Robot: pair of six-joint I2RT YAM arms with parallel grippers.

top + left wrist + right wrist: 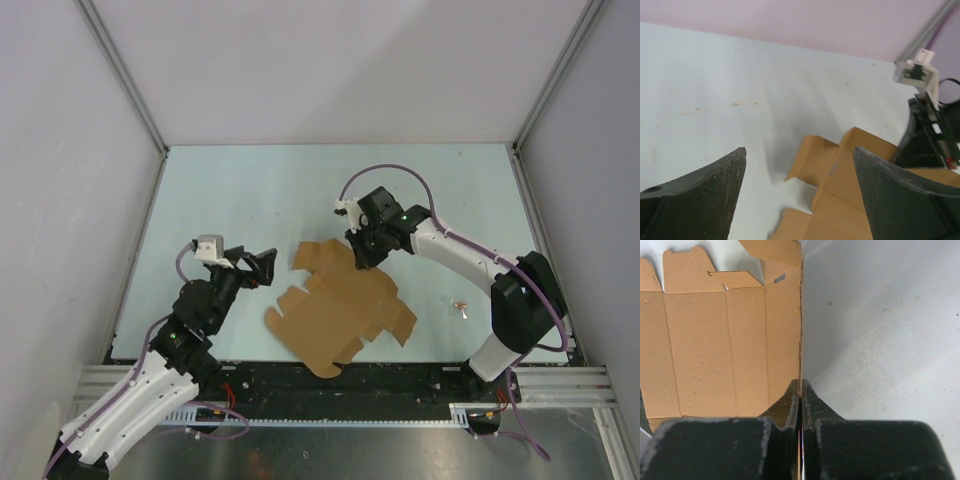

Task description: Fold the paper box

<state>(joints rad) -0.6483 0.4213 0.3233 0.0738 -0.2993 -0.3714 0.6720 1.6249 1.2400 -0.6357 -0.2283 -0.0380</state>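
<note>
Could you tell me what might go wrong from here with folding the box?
1. The right gripper pinches only a thin edge of the box. The card could slip out or crease off its fold line if it is pulled.
2. The left gripper is open and apart from the box, so nothing pins the sheet. It may slide or swing across the table when the right arm moves.
3. Loose flaps lie near the left gripper, and it might snag one on its way in.
</note>
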